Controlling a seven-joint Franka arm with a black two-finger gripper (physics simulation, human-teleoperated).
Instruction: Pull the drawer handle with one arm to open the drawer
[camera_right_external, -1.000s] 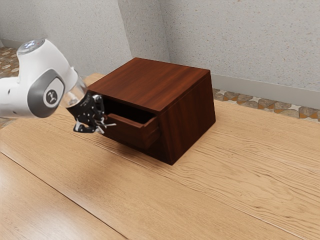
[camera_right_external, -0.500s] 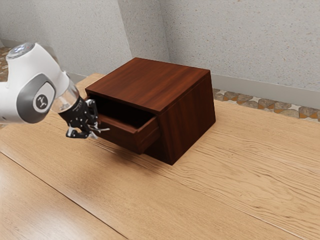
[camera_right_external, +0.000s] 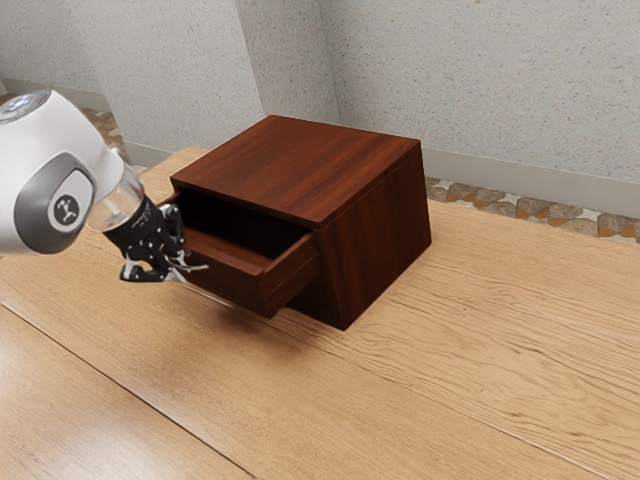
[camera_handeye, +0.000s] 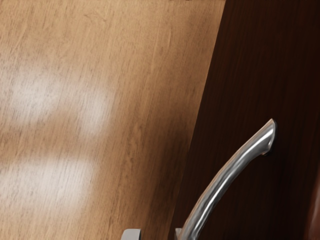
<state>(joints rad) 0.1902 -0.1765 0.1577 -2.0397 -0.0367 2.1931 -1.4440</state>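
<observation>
One drawer (camera_right_external: 245, 270) is the whole job, and it stands partly out of the dark wooden cabinet (camera_right_external: 320, 170), which sits toward the far edge of the table (camera_right_external: 450, 350). Its front faces the exterior view's left, where the arm comes in. A shadowed gap shows above the drawer under the cabinet's top, so the opening is, by my judgement, well begun but not complete.

The black gripper (camera_right_external: 165, 262) sits right at the drawer front, pinching the silvery drawer handle (camera_right_external: 192, 266), whose end pokes out beside it. Meeting the front at a steep slant, the gripper must pull so that the force runs along the drawer's slide and not across it.

In the wrist view the drawer handle (camera_handeye: 227, 172) shows as a curved metal bar. One end is fixed to the dark front and the rest bows away toward the hand. That bow gives room to grasp behind the bar, which is likely why the hold is taken on its middle.

The cabinet rests flat on the table with nothing bracing it, so a skewed pull might drag the whole box.
</observation>
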